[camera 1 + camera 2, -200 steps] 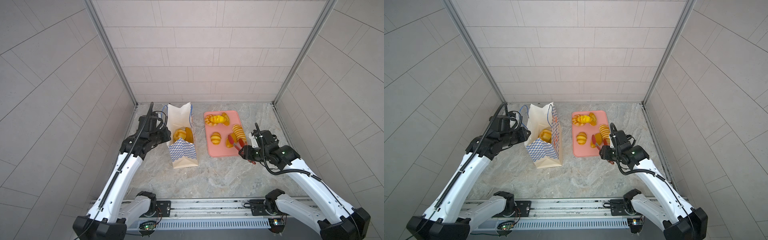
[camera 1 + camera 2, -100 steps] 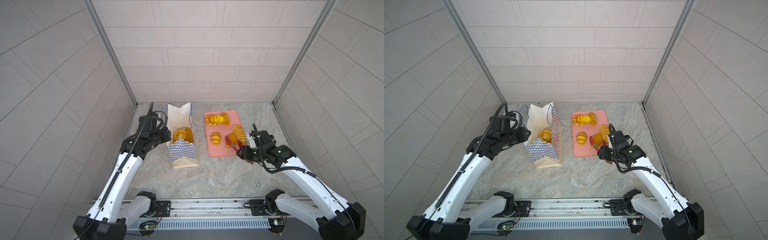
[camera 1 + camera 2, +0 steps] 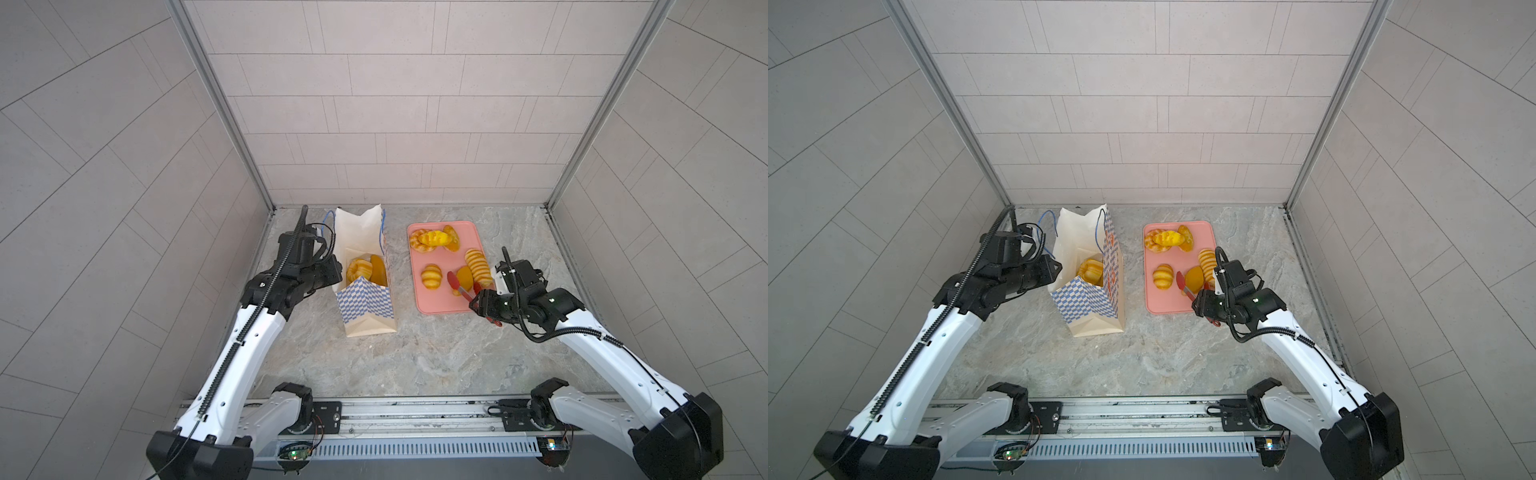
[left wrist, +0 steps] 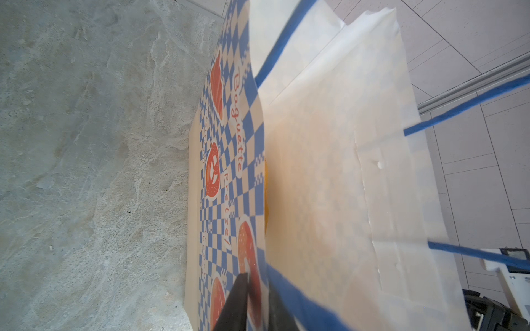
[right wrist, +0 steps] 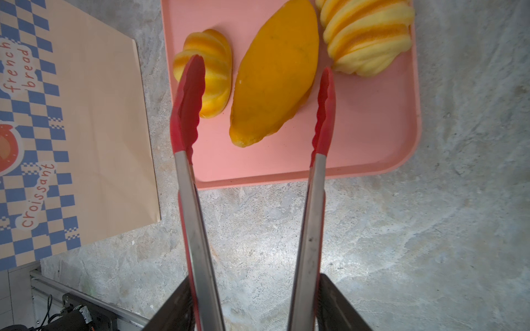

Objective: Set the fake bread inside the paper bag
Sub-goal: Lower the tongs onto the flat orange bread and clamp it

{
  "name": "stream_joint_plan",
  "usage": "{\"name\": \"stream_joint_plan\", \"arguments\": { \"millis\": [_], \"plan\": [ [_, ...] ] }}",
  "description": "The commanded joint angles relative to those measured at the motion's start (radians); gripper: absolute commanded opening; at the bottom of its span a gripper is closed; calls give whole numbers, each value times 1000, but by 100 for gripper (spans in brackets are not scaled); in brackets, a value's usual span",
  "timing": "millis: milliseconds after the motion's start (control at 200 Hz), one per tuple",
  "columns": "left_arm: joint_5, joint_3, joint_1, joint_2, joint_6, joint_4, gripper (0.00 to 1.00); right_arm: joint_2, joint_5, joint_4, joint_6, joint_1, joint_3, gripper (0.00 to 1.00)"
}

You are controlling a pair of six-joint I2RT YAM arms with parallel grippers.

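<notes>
Red-tipped tongs [image 5: 195, 229] clamped by their handles in the right gripper [image 3: 482, 305], arm stretched low and forward, tips spread astride an oval fake bread [image 5: 275, 71] just ahead on the pink tray [image 5: 358, 143], left gripper [image 4: 255, 306] pinching the paper bag [image 3: 365, 303] rim, elbow bent, more bread inside

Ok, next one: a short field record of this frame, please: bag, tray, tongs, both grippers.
paper bag: upright, mouth open, two bread pieces inside
left gripper: fingers shut on the bag's side edge
right gripper: fingers wide apart, holding the tongs
tongs: open, red tips either side of the oval bun, not closed on it
pink tray: oval bun, small striped roll, long striped roll, far cluster of more bread
</notes>
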Motion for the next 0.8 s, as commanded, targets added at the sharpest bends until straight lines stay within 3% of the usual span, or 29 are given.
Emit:
{"name": "stream_joint_plan", "arguments": {
  "millis": [0, 796],
  "plan": [
    [-2, -8, -2, -4, 4, 13, 19, 4, -1, 40, 15, -9, -10, 62],
    [-8, -5, -2, -11, 1, 4, 18, -3, -11, 87, 28, -21, -46, 48]
  ]
}}
